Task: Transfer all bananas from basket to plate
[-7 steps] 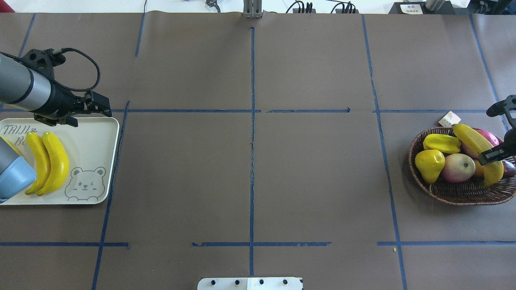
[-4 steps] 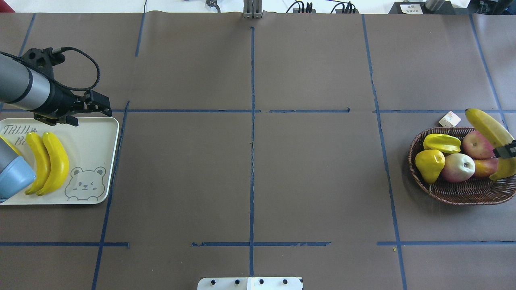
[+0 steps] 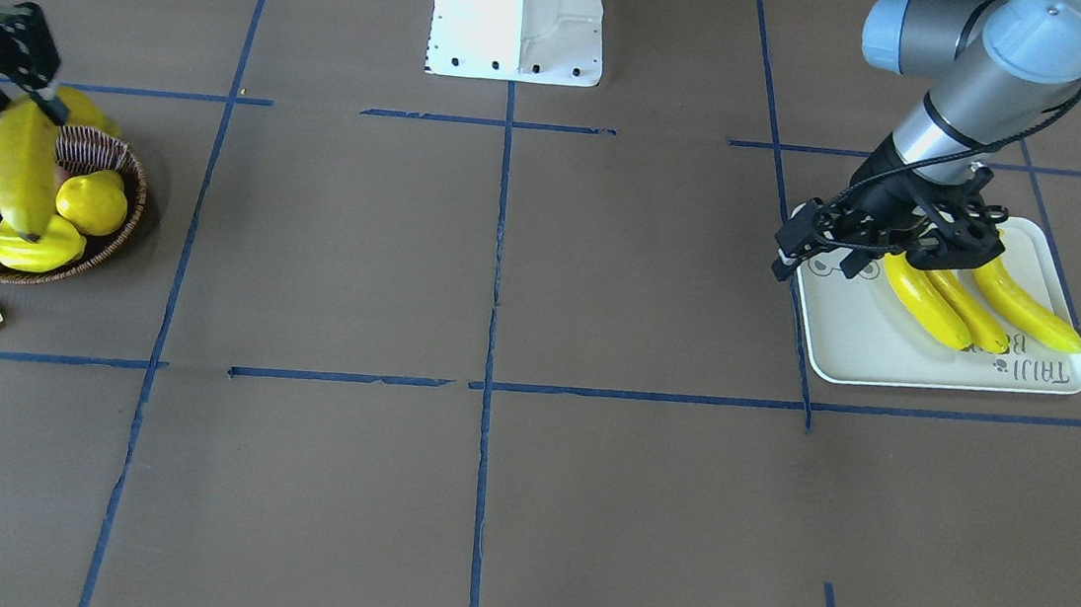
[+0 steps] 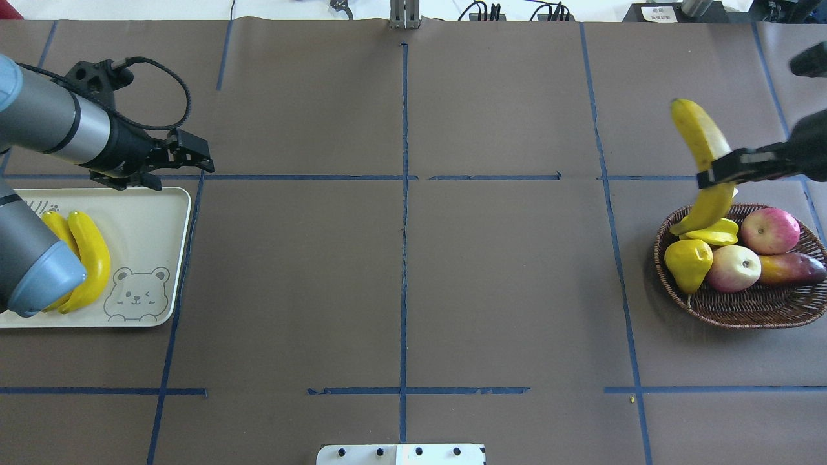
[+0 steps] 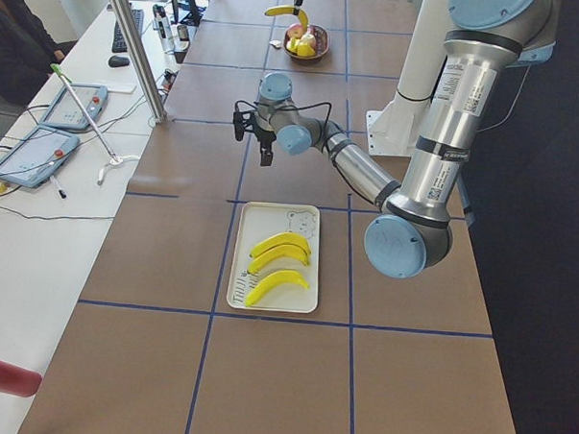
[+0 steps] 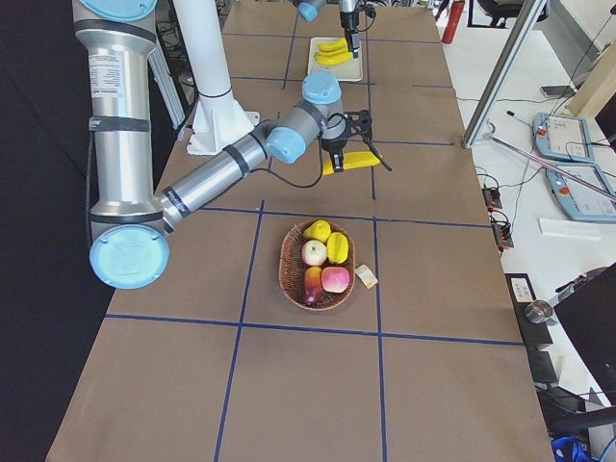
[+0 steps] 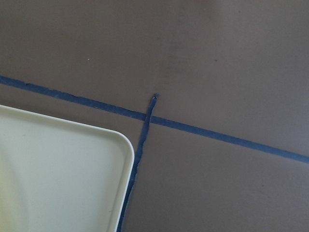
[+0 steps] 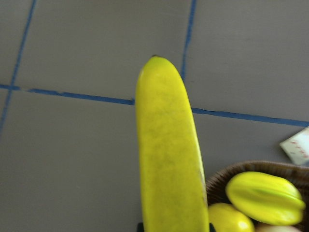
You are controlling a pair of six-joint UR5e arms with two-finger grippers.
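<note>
the fourth banana (image 4: 694,129) hangs in the air above the far edge of the wicker basket (image 4: 730,316), pinched around its middle by the right gripper (image 4: 716,173), with its lower tip over the starfruit (image 4: 711,234). no banana shows among the fruit left in the basket, only the starfruit, a yellow pear-like fruit (image 4: 688,261) and reddish fruits. three bananas (image 3: 967,307) lie side by side on the cream plate (image 4: 142,219) at the other end of the table, so the job looks three-quarters done, with one long carry or hand-over left. the left gripper (image 4: 183,166) hovers by the plate's far inner corner, its fingers spread wide and holding nothing. the bear-face side of the plate is bare and would take the last banana. between basket and plate, only brown table cover (image 4: 504,278) and blue tape lines (image 4: 404,258) are visible.
</note>
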